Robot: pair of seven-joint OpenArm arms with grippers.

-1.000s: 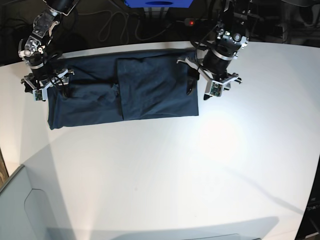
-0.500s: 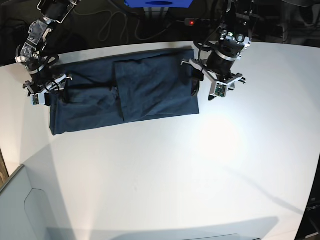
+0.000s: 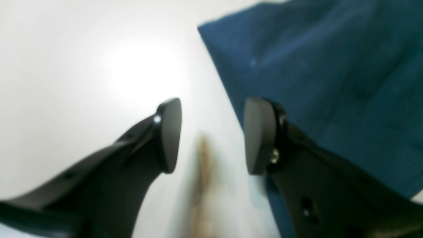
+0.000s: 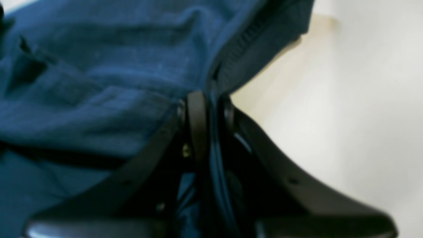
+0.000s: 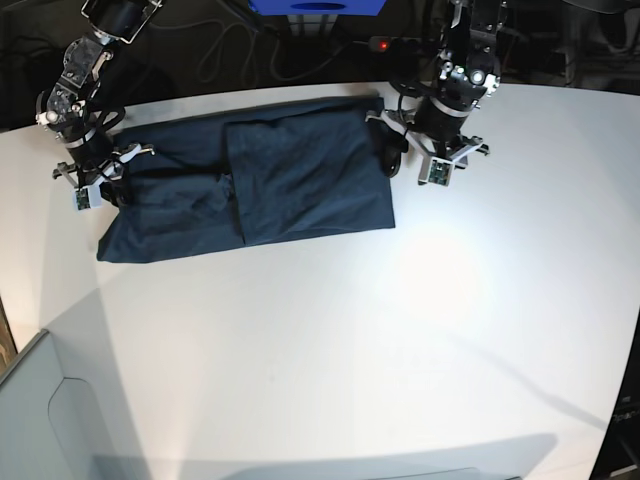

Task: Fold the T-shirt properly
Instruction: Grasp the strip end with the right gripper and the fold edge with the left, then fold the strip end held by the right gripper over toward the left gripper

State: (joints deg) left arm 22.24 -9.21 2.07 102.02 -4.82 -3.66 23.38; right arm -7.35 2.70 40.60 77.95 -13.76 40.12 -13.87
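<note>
The dark teal-blue T-shirt [image 5: 260,180] lies folded into a long band across the far side of the white table [image 5: 400,330]. My right gripper [image 5: 105,185], at the shirt's left end, is shut on a hemmed edge of the cloth; in the right wrist view the gripper [image 4: 211,110] pinches the fold of the T-shirt [image 4: 99,82]. My left gripper [image 5: 397,160] is at the shirt's right edge. In the left wrist view the gripper [image 3: 213,138] is open and empty over the table, with one fingertip [image 3: 261,138] at the edge of the T-shirt [image 3: 330,72].
A blue box [image 5: 318,8], cables and a power strip with a red light [image 5: 380,45] lie beyond the table's far edge. A grey panel [image 5: 40,420] stands at the front left corner.
My left gripper has moved back toward the table's far edge along the shirt's right side. The right gripper shifted slightly and closed on the shirt's left end.
</note>
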